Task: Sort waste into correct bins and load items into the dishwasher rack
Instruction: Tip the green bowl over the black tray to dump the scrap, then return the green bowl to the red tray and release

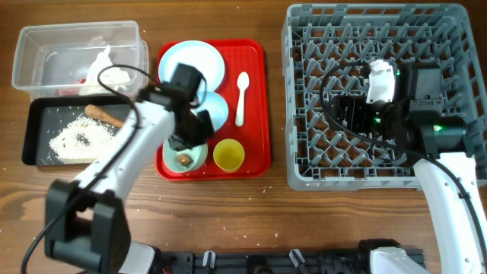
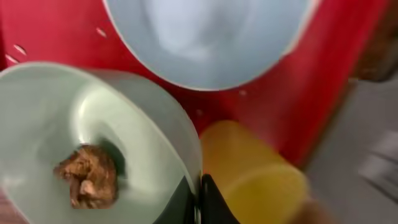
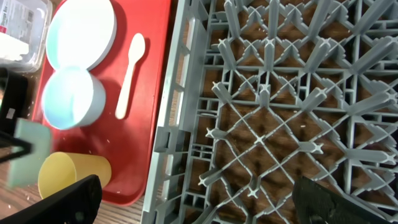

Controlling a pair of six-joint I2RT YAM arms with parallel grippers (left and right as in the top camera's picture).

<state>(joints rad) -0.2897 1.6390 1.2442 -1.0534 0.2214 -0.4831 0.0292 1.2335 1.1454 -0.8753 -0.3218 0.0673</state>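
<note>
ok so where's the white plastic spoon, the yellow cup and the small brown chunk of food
white plastic spoon (image 1: 241, 100), overhead view, on its handle
yellow round cup (image 1: 228, 155), overhead view, its open inside
small dark brown chunk (image 2: 89, 175), left wrist view, centre of the lump

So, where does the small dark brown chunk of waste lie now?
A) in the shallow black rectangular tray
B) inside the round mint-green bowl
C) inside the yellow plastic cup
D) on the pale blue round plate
B: in the left wrist view, the small dark brown chunk rests on the bottom of the round mint-green bowl.
</note>
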